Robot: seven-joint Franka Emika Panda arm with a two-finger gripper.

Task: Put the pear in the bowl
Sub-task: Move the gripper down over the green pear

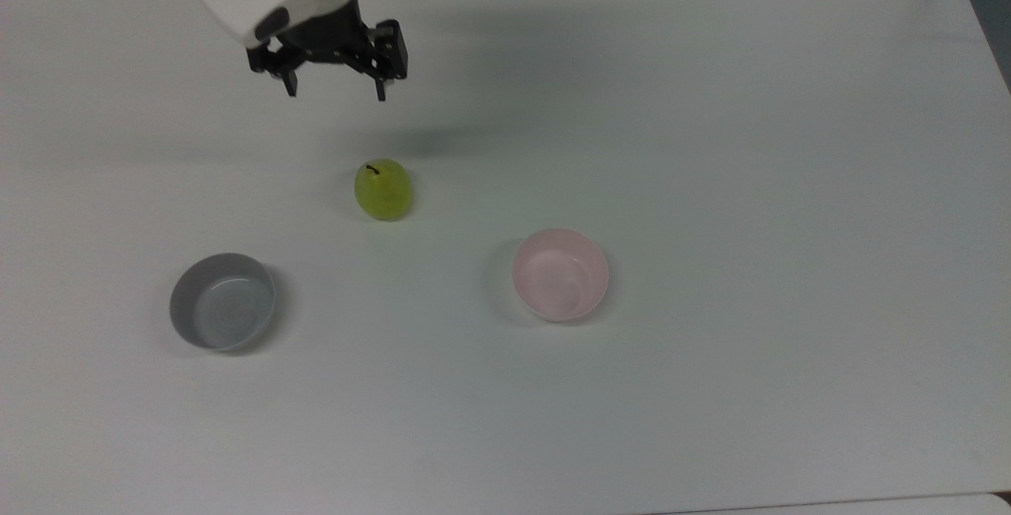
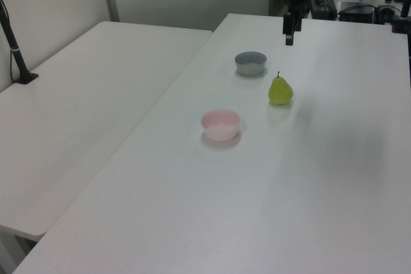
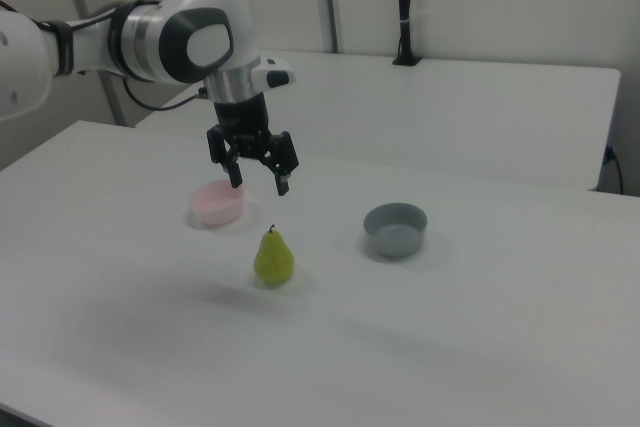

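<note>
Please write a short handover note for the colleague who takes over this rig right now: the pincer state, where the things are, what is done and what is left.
Pincer: open, holding nothing, in the air above the table, clear of the pear.
Pear: upright on the table with its stem up, untouched.
Pink bowl: holds nothing; it stands toward the top view's right of the pear and apart from it.
Grey bowl: also holds nothing; it is not the target.
Done: nothing grasped yet.
Left: lower over the pear, grasp it, carry it to the pink bowl, release.
</note>
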